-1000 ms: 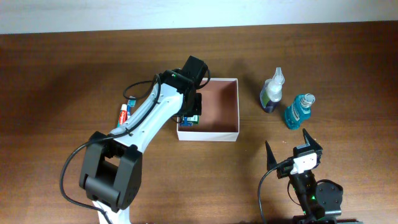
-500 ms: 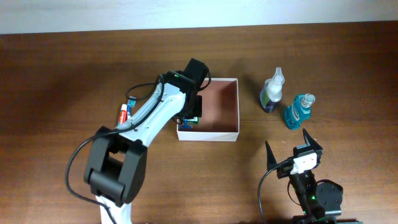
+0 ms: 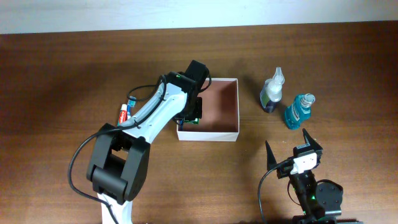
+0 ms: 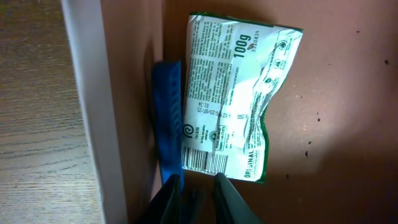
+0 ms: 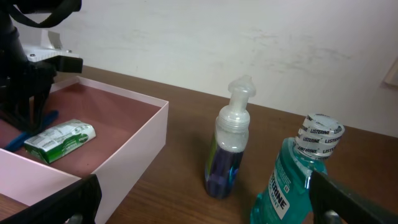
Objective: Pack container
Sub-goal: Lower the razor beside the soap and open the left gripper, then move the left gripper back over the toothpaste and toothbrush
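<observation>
Packing update: my left pincer (image 4: pixel 196 186) was down inside the container (image 3: pixel 208 135), which sat mid-table with its open top up. I was in its near-left corner, tucked right against the white wall.

On the pinkish floor lay a green-and-white packet (image 4: pixel 233 99), with a blue stick-like thing (image 4: pixel 168 118) wedged between it and the wall. My left jaws were narrow, only a thin gap. I honestly couldn't tell whether they were pinching the end of the blue thing or were just off it.

My guess: I was at the drop-off step for that corner. Outside the box were a red-and-white tube (image 3: pixel 124 113) beside my left arm, plus a clear spray bottle (image 5: pixel 231 149) and a teal bottle (image 5: pixel 305 174) standing close together off to the right. So roughly halfway, I'd say.

Next I'd need to make sure the jaws were free, then go straight up so I didn't catch the wall or drag the packet.

My right pincer (image 3: pixel 286 137) hung wide, holding nothing, near the bottles.

Readable stuff: "100g" and "ORIGINAL" on the packet, plus a barcode; "LISTERINE" round the teal bottle's cap band. The rest was too small
</observation>
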